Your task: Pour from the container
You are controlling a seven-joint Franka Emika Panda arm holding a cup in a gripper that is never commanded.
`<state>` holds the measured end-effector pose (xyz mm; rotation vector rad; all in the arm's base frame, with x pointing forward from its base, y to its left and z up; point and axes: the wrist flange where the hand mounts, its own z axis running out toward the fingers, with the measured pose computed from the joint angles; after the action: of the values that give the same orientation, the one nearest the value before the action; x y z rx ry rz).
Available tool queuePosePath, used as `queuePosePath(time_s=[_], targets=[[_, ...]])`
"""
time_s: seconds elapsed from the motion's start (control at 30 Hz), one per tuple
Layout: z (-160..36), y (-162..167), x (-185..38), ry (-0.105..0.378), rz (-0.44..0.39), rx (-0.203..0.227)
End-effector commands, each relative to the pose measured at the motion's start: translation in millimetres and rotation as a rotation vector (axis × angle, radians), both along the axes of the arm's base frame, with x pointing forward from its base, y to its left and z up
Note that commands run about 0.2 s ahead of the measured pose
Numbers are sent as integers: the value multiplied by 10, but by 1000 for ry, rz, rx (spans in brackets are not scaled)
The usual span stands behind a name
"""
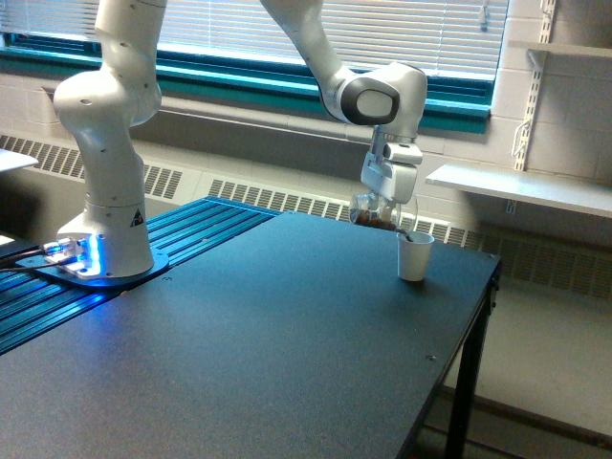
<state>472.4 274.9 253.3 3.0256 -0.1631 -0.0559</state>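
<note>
My claw grips the clear container, tipped over the white cup at the bench's far right. I'd tilt slowly, keeping its lip above the cup.

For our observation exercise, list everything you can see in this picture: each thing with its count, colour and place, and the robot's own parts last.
Table: one, black, fills the foreground.
White paper cup: one, white, upright near the table's far edge, at the exterior view's right.
Clear cup: one, see-through with brown bits inside, tilted in the air with its mouth just above the white paper cup's rim.
Ribbed blue surface: one, blue, beside the table at the exterior view's left.
Window blinds: one set, white, behind the arm.
Shelves: two, white, on the wall at the exterior view's right.
Arm base: one, white, on the ribbed blue surface.
Claw: one, white, shut on the clear cup.
</note>
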Motion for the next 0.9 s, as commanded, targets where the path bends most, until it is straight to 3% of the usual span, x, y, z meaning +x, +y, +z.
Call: queuePosePath(time_s=[0.03,0.9], targets=[[16,29,17,16,9,1],[49,54,119,54,4,7]])
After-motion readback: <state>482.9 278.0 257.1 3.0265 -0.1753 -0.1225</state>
